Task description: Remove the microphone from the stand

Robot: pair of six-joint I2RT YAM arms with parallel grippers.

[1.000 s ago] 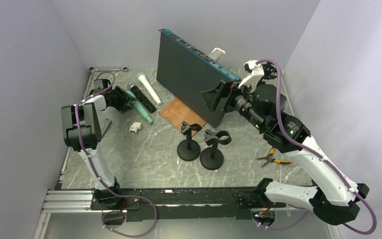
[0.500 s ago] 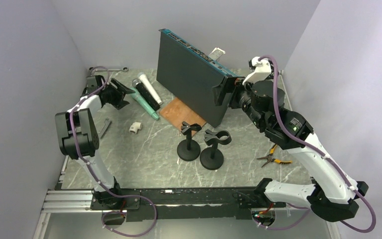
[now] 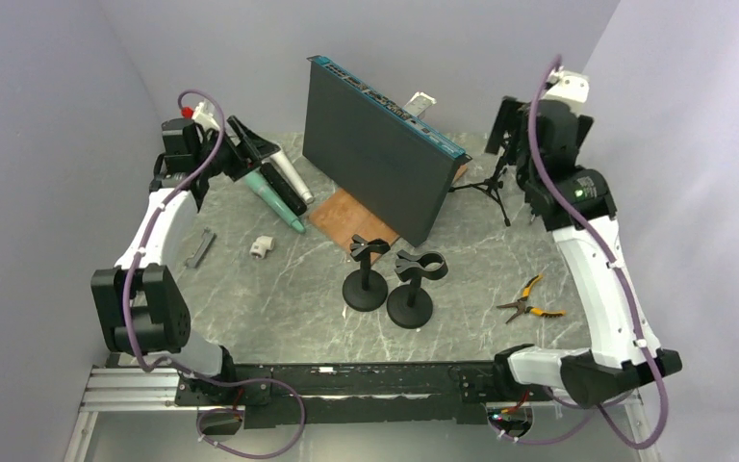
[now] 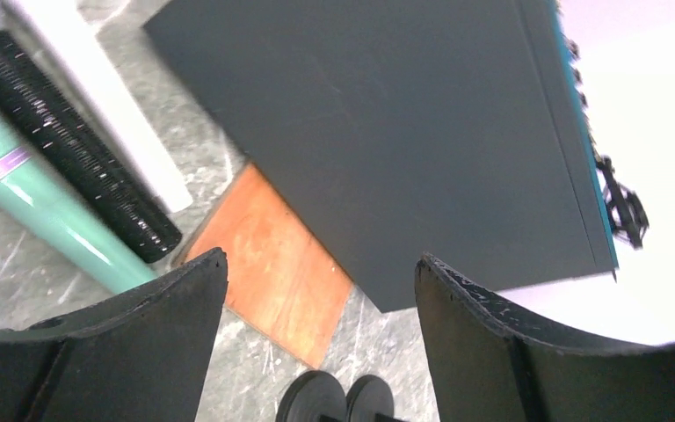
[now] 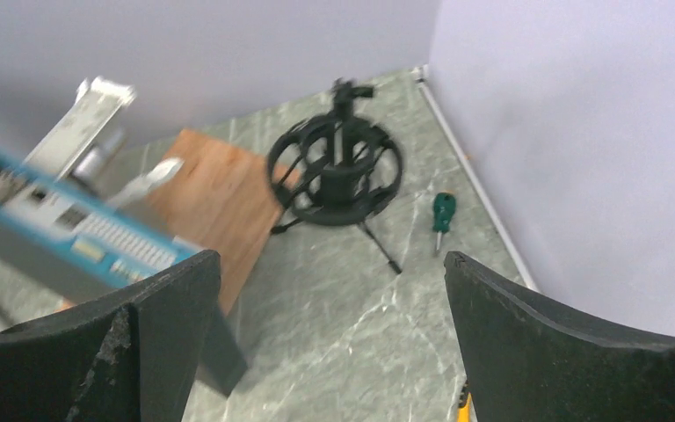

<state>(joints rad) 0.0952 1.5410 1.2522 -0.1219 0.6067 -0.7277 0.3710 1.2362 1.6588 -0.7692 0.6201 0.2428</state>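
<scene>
Three microphones lie side by side on the table at the back left: white (image 3: 290,173), black (image 3: 279,186) and teal (image 3: 274,202). They also show in the left wrist view: white (image 4: 97,97), black (image 4: 70,149), teal (image 4: 44,211). Two black stands (image 3: 366,274) (image 3: 411,287) stand at the centre with empty clips; their bases show in the left wrist view (image 4: 334,400). My left gripper (image 3: 262,154) (image 4: 321,264) is open and empty, raised above the microphones. My right gripper (image 3: 502,135) (image 5: 330,264) is open and empty, high at the back right.
A large black panel (image 3: 375,144) stands upright mid-table on a copper board (image 3: 342,214). A tripod shock mount (image 5: 338,171) and a green screwdriver (image 5: 441,215) sit behind it at the right. Pliers (image 3: 529,308), a white fitting (image 3: 262,245) and a wrench (image 3: 197,246) lie around.
Both arms have swung back. The left gripper rose from beside the microphones. The right gripper left the panel's right edge and went to the back right.
</scene>
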